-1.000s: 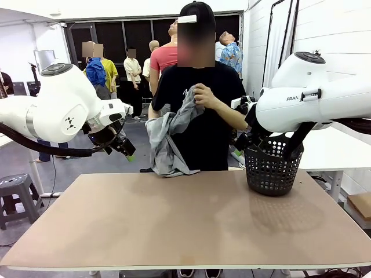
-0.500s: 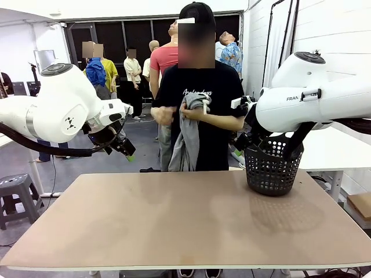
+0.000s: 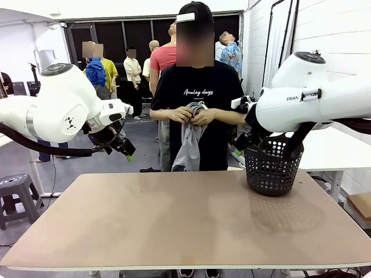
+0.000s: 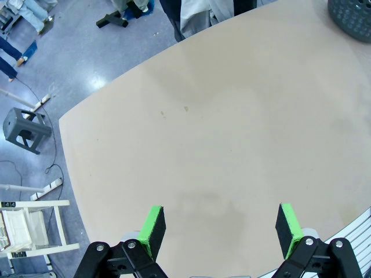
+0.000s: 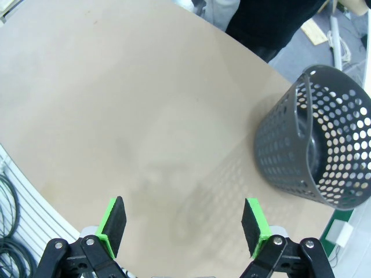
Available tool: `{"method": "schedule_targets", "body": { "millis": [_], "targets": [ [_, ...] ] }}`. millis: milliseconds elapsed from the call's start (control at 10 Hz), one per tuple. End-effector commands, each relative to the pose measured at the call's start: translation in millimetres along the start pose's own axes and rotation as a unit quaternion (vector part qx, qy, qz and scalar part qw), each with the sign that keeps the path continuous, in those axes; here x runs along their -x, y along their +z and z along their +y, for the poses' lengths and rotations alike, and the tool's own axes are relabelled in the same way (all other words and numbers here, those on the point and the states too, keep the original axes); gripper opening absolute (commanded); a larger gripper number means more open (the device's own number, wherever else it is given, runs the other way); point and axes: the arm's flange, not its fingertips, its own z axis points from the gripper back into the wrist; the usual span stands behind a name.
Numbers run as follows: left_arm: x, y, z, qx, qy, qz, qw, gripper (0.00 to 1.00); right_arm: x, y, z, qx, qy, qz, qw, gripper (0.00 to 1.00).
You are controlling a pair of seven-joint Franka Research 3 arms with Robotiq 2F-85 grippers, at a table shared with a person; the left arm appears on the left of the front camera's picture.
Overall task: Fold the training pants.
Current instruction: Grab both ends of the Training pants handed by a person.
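Left gripper (image 4: 219, 220) wide open and empty over my table (image 4: 220, 127), right gripper (image 5: 184, 223) the same near the basket (image 5: 316, 153), I see person's hands (image 3: 203, 117) clutching the pants (image 3: 188, 147)

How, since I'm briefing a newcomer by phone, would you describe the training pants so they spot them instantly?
Find the wide tan table; a person in a black T-shirt stands at its far edge. Both hands bunch the training pants in front of the body, the cloth hanging down. It's the one light grey soft garment in hand, unlike the dark perforated basket on the table's right.
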Motion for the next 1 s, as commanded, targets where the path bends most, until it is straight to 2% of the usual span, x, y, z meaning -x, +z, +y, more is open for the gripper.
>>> {"method": "schedule_targets", "body": {
  "millis": [0, 900],
  "targets": [
    [-0.4, -0.2, 0.8, 0.002, -0.004, -0.001, 1.000, 1.00, 1.1, -0.8, -0.8, 0.000, -0.001, 0.000, 1.000, 1.00],
    [-0.4, -0.2, 0.8, 0.002, -0.004, -0.001, 1.000, 1.00, 1.1, -0.8, -0.8, 0.000, -0.001, 0.000, 1.000, 1.00]
  ]
}}
